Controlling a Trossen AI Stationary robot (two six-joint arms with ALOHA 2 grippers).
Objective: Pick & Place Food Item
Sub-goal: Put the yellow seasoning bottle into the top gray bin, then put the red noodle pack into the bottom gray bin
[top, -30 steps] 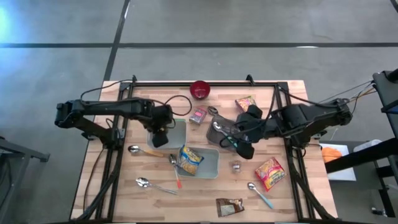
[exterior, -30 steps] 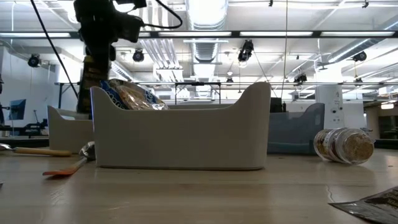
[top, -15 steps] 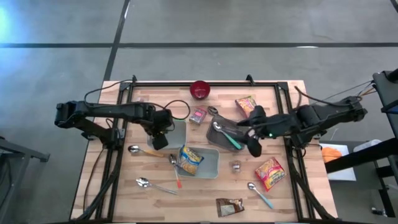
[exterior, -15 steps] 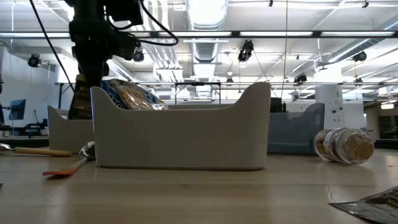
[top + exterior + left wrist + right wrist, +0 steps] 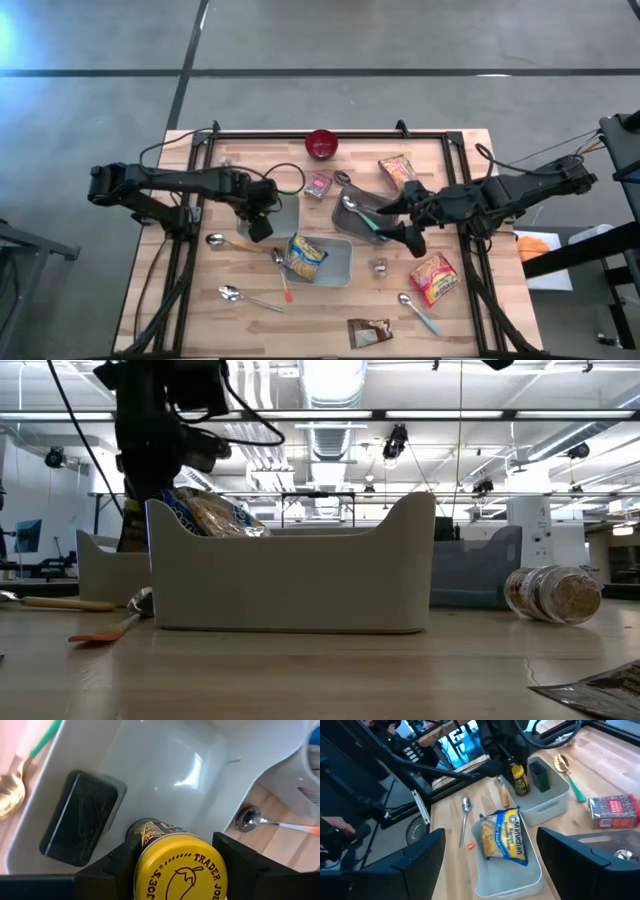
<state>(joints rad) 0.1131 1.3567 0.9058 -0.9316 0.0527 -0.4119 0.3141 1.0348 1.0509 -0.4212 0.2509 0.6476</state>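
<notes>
Jar over the tray
Left hand (image 5: 172, 870) pinches the yellow-lidded glass jar (image 5: 181, 868) above the pale grey plastic tray (image 5: 165, 765); right hand (image 5: 490, 862) hovers well away to the right, spread wide.

Access to the left grey bin (image 5: 287, 212) is blocked from above by the left gripper (image 5: 259, 222), which is closed on a yellow-lidded jar (image 5: 180, 867) over the bin's floor. A black block (image 5: 79, 823) occupies one end of that floor; the remainder is bare. The front bin (image 5: 338, 262) is partly filled by a noodle packet (image 5: 305, 256), with free floor beside it. The right gripper (image 5: 402, 222) is held open above the table between the right grey bin (image 5: 350, 212) and a second noodle packet (image 5: 434, 277). A small jar (image 5: 381, 267) lies just beside the front bin.
</notes>
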